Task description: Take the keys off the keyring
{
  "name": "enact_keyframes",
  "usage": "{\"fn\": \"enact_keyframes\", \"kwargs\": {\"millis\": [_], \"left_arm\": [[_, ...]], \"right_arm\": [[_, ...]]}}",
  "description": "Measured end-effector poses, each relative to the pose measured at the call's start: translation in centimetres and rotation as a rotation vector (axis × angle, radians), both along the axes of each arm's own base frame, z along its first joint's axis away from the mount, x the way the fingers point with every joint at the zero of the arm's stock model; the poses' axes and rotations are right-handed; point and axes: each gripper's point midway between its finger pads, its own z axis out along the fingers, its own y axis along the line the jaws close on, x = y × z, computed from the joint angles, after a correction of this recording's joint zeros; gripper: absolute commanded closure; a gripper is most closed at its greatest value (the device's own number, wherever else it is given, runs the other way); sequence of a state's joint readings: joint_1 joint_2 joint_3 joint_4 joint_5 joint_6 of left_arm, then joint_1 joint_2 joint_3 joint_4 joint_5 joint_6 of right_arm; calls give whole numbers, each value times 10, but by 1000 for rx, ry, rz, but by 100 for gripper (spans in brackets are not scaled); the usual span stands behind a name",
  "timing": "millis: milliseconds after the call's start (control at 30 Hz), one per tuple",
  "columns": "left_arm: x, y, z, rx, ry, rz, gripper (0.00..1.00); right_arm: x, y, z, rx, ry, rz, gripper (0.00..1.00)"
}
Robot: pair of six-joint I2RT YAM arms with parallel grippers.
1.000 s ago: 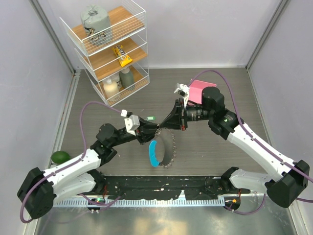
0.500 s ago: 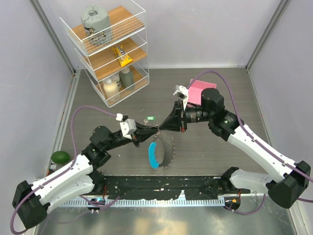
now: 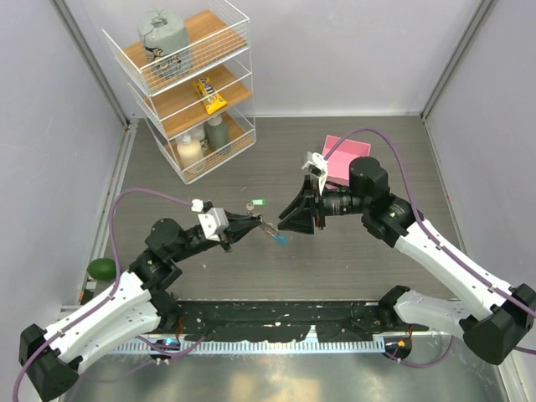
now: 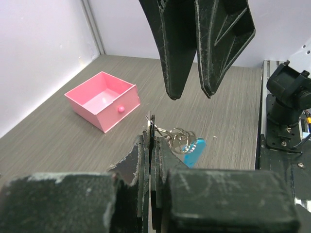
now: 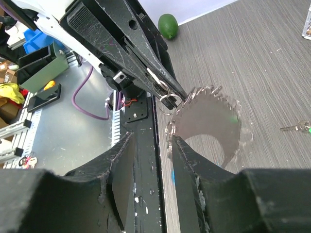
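Observation:
My left gripper (image 3: 258, 221) (image 4: 150, 131) is shut on a thin metal key (image 4: 149, 122) that sticks out of its tips. Small silver rings (image 4: 179, 139) link that key to the keyring, whose blue band (image 4: 195, 151) (image 3: 280, 239) hangs just past the tips. In the right wrist view the keyring shows as a blurred grey jagged fan hanging under the left fingertips (image 5: 167, 87). My right gripper (image 3: 286, 222) (image 5: 151, 141) is open and empty. It faces the left gripper, a short way from the ring.
A loose key with a green tag (image 3: 257, 203) (image 5: 294, 127) lies on the table behind the grippers. A pink open box (image 3: 347, 157) (image 4: 102, 99) stands at the back right. A wire shelf rack (image 3: 188, 84) stands at the back left. A green fruit (image 3: 102, 268) lies at the left edge.
My right gripper has opened and let go, but has hardly moved. My left arm has pulled back to the left with the key. The hanging ring has swung and now looks edge-on from above.

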State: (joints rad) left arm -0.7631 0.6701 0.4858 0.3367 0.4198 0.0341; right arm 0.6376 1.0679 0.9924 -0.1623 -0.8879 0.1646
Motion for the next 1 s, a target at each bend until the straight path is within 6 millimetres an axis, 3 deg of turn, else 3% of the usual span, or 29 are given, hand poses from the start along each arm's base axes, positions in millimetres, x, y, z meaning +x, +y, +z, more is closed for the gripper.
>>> {"fn": "enact_keyframes", "kwargs": {"millis": [233,433,733,1000], "left_arm": [[0,-4,-1,17,8,-18,100],[-6,-9,13,15,7,-64,100],[-8,-16,34,82,70,-105,100],[-18,-19,22,121,115,-161,100]], "right_arm": [[0,-7,5,22,-52,-50,57],[5,-15,14,75,-134,-129,57],[17,-12,0,120,-140,-181,54],[19,-11,8,166,-192,-187,54]]}}
